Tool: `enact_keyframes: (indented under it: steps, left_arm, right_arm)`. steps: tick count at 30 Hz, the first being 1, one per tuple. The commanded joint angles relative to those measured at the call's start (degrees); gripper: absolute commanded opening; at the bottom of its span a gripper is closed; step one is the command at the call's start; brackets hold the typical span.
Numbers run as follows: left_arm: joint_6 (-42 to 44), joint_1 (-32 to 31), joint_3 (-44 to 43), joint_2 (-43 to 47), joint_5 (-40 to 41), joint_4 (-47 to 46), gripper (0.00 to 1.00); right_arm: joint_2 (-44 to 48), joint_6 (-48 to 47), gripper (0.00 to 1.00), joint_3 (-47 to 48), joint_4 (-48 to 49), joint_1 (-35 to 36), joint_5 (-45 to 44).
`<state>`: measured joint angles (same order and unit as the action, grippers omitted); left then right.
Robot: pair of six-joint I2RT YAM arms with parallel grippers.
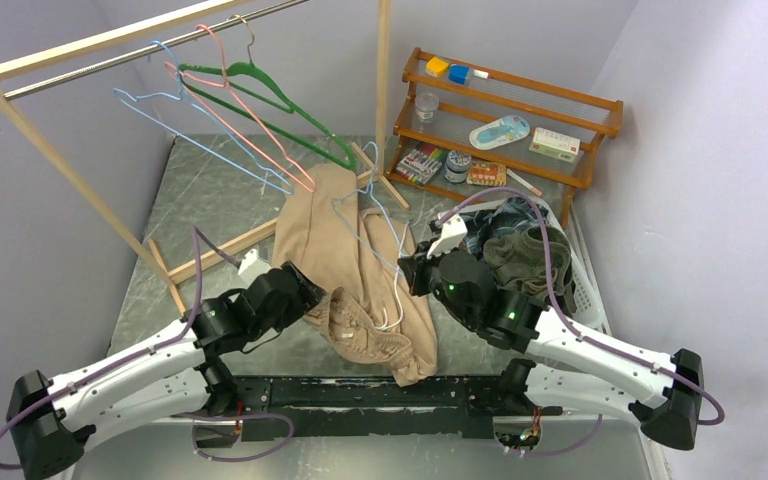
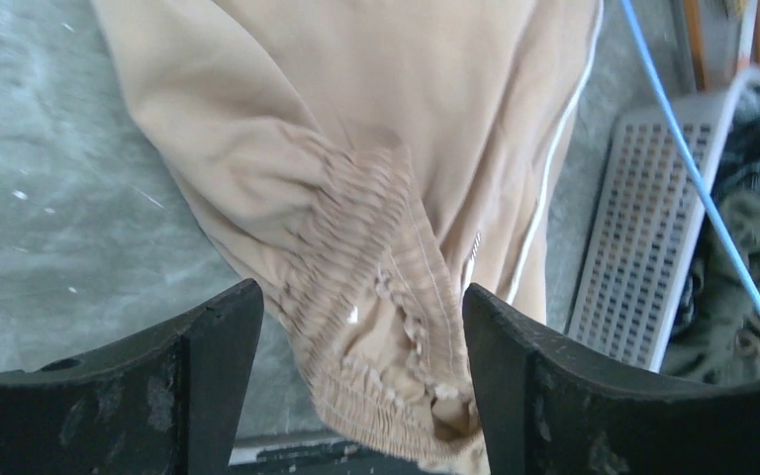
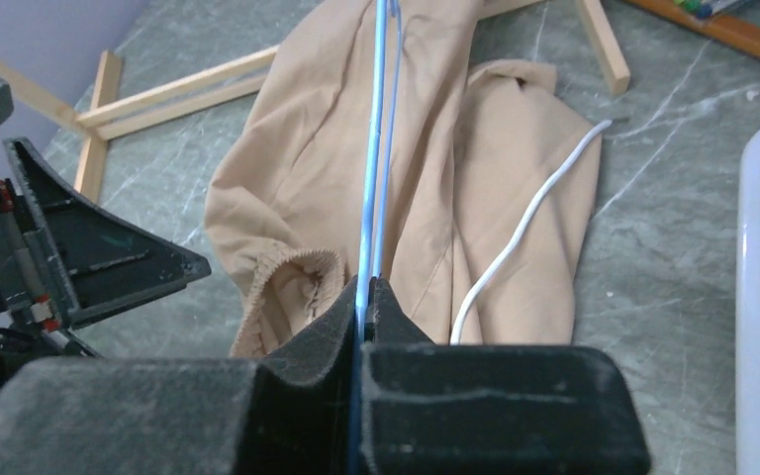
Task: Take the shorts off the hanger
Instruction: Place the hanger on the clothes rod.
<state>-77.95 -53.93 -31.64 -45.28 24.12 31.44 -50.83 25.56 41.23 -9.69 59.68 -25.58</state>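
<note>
The tan shorts point(image 1: 350, 270) lie crumpled on the table's middle, with a light blue wire hanger point(image 1: 385, 222) across them. My right gripper point(image 3: 366, 297) is shut on the hanger's wire point(image 3: 374, 148), well above the cloth. My left gripper point(image 2: 361, 297) stands open, and the gathered elastic waistband point(image 2: 376, 297) lies loose beyond its fingers. A white drawstring point(image 3: 524, 228) trails over the shorts point(image 3: 455, 198). In the top view the left gripper point(image 1: 310, 292) is at the shorts' left edge and the right gripper point(image 1: 415, 270) at their right edge.
A white basket point(image 1: 585, 290) at the right holds dark navy and olive shorts point(image 1: 525, 255). The wooden garment rack point(image 1: 80, 45) at the back left carries green, pink and blue hangers point(image 1: 260, 100). A wooden shelf point(image 1: 505, 110) with small items stands at the back right.
</note>
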Motion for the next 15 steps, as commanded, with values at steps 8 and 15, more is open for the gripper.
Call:
enact_keyframes:
  steps: [8, 15]
  left_arm:
    - [6.5, 20.3, 5.0, 1.8, -15.9, -3.9, 0.78]
    - [8.3, 22.8, 4.7, 3.1, -17.1, -2.7, 0.80]
  right_arm:
    - [2.3, -8.5, 0.00, 5.5, 3.3, -0.2, -8.7]
    - [-0.1, -20.0, 0.00, 10.6, 10.3, -0.1, -10.8]
